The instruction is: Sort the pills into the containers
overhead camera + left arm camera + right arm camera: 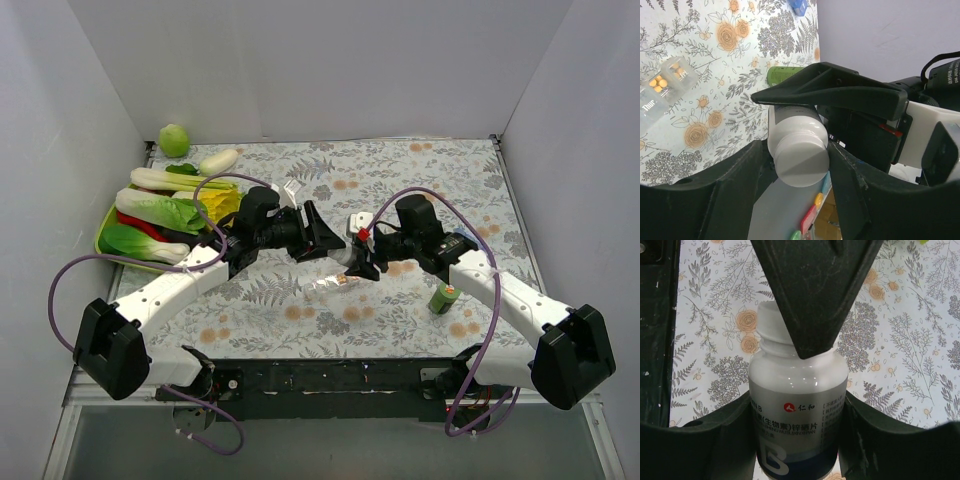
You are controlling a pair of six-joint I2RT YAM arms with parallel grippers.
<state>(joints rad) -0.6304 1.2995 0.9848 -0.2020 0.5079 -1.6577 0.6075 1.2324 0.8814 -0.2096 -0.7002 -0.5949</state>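
A white pill bottle [797, 390] with a blue-and-grey label hangs over the table, my right gripper [797, 407] shut on its body. My left gripper [796, 152] faces it from the other side, its jaws open around the bottle's white cap [802, 162]. In the top view the two grippers [335, 240] [362, 255] meet at the middle of the table. The clear containers [667, 80] lie on the cloth below, with small orange pills [659, 82] in one compartment; they also show in the top view as the containers [330, 283].
A small green bottle [443, 298] lies near the right arm. A blue pill box [799, 6] lies farther off. A green tray [103, 240] of toy vegetables fills the left side, with a green ball [174, 139] behind it. White walls stand on three sides.
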